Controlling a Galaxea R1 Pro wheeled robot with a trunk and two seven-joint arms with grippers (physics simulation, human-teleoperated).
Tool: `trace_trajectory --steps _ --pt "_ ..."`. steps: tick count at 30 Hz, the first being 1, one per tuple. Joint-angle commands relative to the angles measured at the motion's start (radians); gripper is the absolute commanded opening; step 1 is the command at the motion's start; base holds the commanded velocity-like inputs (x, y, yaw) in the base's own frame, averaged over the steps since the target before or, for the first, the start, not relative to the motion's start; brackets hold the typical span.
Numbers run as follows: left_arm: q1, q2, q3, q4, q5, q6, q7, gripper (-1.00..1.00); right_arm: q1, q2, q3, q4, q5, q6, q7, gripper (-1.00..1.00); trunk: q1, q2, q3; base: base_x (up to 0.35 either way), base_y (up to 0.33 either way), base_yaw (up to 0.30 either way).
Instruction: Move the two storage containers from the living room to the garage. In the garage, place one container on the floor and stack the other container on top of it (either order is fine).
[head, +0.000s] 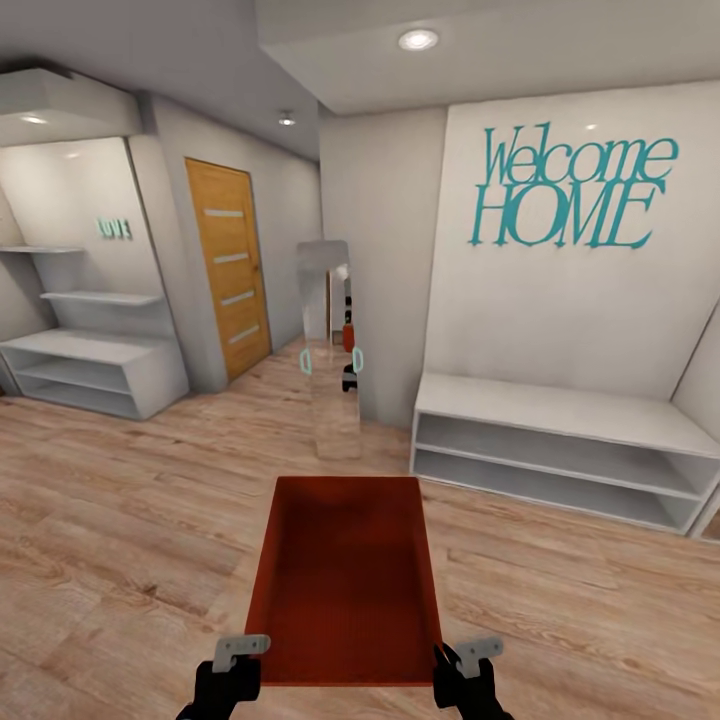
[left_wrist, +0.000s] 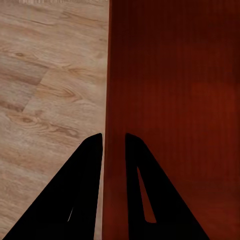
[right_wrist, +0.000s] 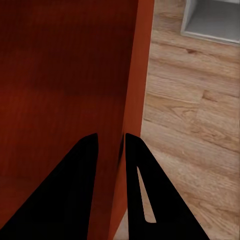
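The left jaws (left_wrist: 114, 145) were closed tight on the left wall of the storage container (head: 345, 575), one finger inside and one outside. The right jaws (right_wrist: 111, 145) pinched the right wall in the same way. The container hung between both jaws, above the wood plank floor (head: 120, 500). Farther ahead stood a low white shelf (head: 560, 450), a mirror (head: 330, 345) and a wooden door (head: 228, 265).

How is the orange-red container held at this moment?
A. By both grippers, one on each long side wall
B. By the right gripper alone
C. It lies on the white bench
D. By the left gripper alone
A: the storage container is carried above the wood floor, with the left gripper pinching one thin side wall and the right gripper the other.
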Motion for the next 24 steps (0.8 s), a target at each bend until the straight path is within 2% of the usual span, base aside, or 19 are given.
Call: trace_trajectory --steps 1,6,24 --pt "-0.001 0.000 0.001 -0.026 0.001 -0.018 0.025 -1.00 0.000 0.000 0.020 0.004 0.029 -0.003 0.035 -1.00 0.001 -0.002 -0.002 0.326 0.000 0.000" --pt "-0.001 0.000 0.001 -0.026 0.001 -0.017 0.025 -1.00 0.000 0.000 0.020 0.004 0.029 -0.003 0.035 -1.00 0.001 -0.002 -0.002 0.326 0.000 0.119" --pt "-0.001 0.000 0.001 -0.026 0.001 -0.018 0.025 -1.00 0.000 0.000 0.020 0.004 0.029 -0.003 0.035 -1.00 0.001 -0.002 -0.002 0.326 0.000 0.262"
